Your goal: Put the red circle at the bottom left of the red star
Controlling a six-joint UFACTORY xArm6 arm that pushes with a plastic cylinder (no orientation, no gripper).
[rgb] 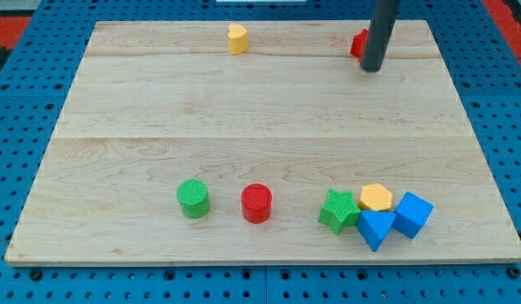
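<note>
The red circle (257,203) stands near the view's bottom, a little left of centre. A red block (358,44), partly hidden behind the rod, sits near the view's top right; its shape cannot be made out, so I cannot confirm it is the red star. My tip (372,68) is moving just over the board just right of and below that red block, touching or nearly touching it. The tip is far from the red circle.
A green circle (192,198) stands left of the red circle. A green star (339,210), yellow hexagon (376,197), blue triangle (376,228) and blue cube (412,214) cluster at the bottom right. A yellow block (236,39) sits at the top centre.
</note>
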